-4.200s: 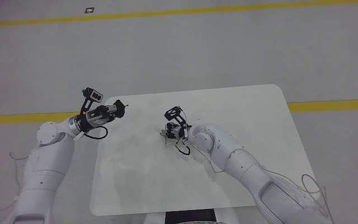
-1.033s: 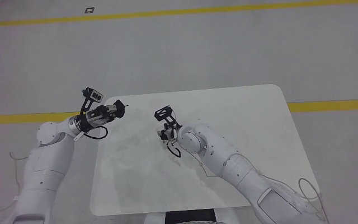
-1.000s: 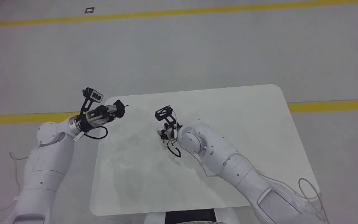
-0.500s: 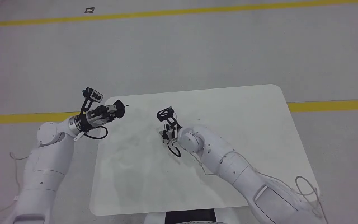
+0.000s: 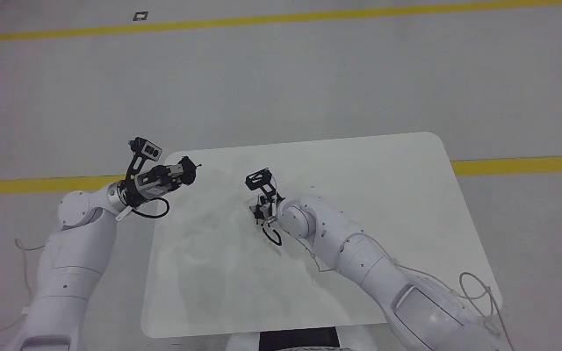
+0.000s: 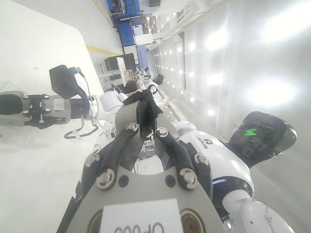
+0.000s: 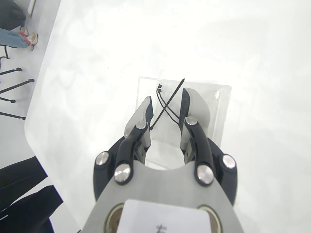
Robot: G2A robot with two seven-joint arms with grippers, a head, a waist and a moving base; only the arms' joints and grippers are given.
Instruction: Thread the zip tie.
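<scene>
Three thin black zip ties lie crossed in a clear shallow tray [image 7: 224, 103] on the white table [image 5: 378, 175]: a straight one [image 7: 170, 100] and two curved ones [image 7: 162, 101]. My right gripper [image 7: 167, 94] hangs open just above them, one finger on each side of the crossing. From above, the right gripper [image 5: 257, 211] is left of the table's middle. My left gripper [image 5: 189, 168] is held in the air over the table's left edge, well away from the tray. Its fingers [image 6: 143, 98] are shut, and a small dark tip pokes past them that I cannot identify.
The table's right half and front are bare. A yellow floor line [image 5: 263, 17] runs behind the table. Beyond the table's edge a person's legs and shoes [image 7: 24, 38] stand on the floor.
Over the last seconds my right gripper has shifted a little to the left over the tray. The left arm has stayed still.
</scene>
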